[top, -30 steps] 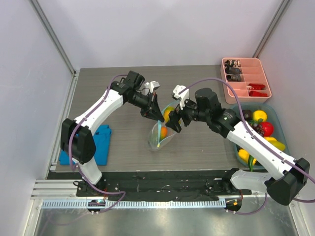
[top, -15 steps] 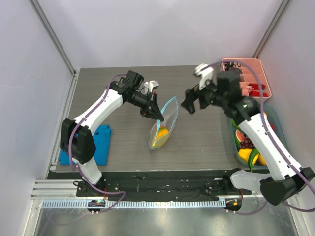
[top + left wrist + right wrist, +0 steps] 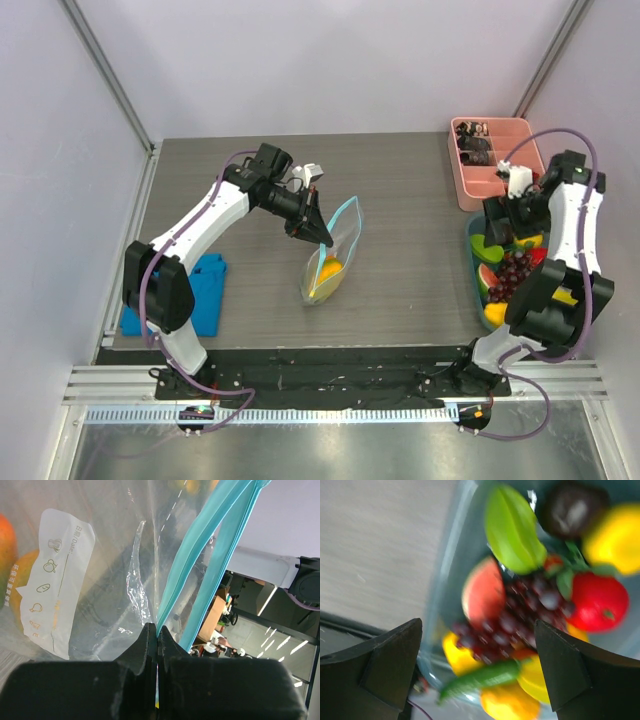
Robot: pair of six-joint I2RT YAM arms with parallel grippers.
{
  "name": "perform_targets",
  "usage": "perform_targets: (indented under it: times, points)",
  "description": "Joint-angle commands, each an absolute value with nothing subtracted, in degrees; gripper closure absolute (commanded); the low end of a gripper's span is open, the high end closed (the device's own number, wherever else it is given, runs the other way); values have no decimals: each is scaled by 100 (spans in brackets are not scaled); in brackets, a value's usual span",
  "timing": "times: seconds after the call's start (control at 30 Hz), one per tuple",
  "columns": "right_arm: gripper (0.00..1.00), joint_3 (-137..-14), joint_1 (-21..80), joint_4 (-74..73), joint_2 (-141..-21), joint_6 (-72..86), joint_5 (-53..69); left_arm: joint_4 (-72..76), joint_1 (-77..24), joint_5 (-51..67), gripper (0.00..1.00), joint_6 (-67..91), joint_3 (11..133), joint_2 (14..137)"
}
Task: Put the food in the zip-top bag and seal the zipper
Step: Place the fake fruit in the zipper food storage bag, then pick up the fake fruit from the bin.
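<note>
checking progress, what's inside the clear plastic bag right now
Through the crinkly clear zip-top bag an orange toy fruit and something yellow show at the bottom. Its white printed label hides part of them.

- One zip-top bag, with one teal zipper.
- One pink tray.
- One blue cloth.
- One teal bin of fruit.
- In it: one watermelon slice, one bunch of grapes, one red fruit, one green fruit, one dark round fruit. The yellow ones are too blurred to count.
- Two arms: left arm, right arm.
</note>
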State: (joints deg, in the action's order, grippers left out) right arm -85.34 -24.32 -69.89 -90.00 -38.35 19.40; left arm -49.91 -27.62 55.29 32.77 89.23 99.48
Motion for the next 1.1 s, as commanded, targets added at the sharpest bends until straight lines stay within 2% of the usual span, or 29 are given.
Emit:
perform_targets:
  times: [0.0,0.17,0.33,0.43,0.57,0.7,1.07]
  points:
    - [3,-8693,-3128,-8112,-8640,-5483,1205,-4843,-2725,5607,100,3261,9027,9782]
    - [5,-8333,-3550,-8086,-8228,-5503,696,-4755,-2733,5581,100,3296,8938,9729]
    - [7,-7893,-3604,-7647,-8033,-5186,676,-4711,-2742,5590,100,3296,8921,9703]
    - [7,-8058,-3604,-7471,-8427,-4906,756,-4798,-2751,5564,100,3278,8947,9712]
    - [17,-8647,-3586,-7418,-9122,-4308,940,-4922,-2751,5511,100,3155,8982,9694]
    - [18,-8851,-3551,-7217,-9509,-3587,932,-4948,-2751,5449,100,3129,9035,9703]
    - [17,-7577,-3226,-6083,-9597,-2795,361,-5080,-2751,5370,100,3111,9316,9932]
